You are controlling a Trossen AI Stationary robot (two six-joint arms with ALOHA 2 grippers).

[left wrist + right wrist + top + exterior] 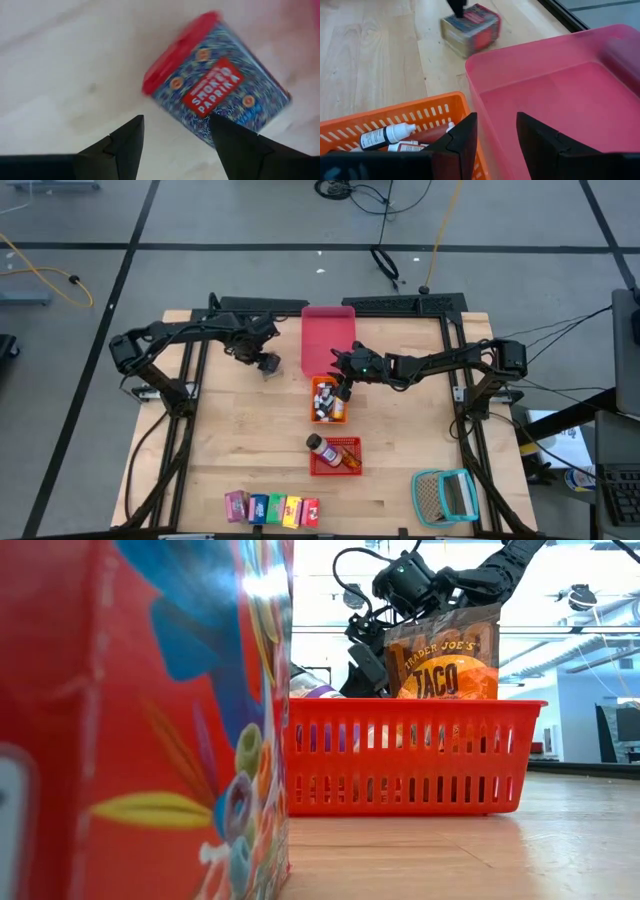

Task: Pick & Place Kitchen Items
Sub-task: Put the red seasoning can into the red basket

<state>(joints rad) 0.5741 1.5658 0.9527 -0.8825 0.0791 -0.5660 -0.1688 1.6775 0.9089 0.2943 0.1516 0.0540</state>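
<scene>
A small blue-patterned tin with a red lid point(215, 85) lies on its side on the table, left of the pink tray point(328, 338). My left gripper point(175, 125) hangs open just above it, one finger over it, the other off to one side; the tin point(470, 27) also shows in the right wrist view. My right gripper point(496, 125) is open and holds nothing, above the place where the orange basket point(395, 117) meets the pink tray point(560, 85). Tiny white-capped bottles point(387, 135) lie in the orange basket. A dark-lidded jar point(320, 445) lies in the red basket point(337, 457). My left gripper comes down on the tin from above with its fingers spread. One finger point(457, 7) reaches the tin's upper side point(472, 17). Whether it touches the tin, I cannot tell.
A row of small cartons, pink to red point(272, 507), stands at the near edge; the red one point(140, 720) fills the low view's left. A taco packet point(445, 665) stands in the red basket point(410, 755). A teal-framed mesh item point(445, 495) lies near right.
</scene>
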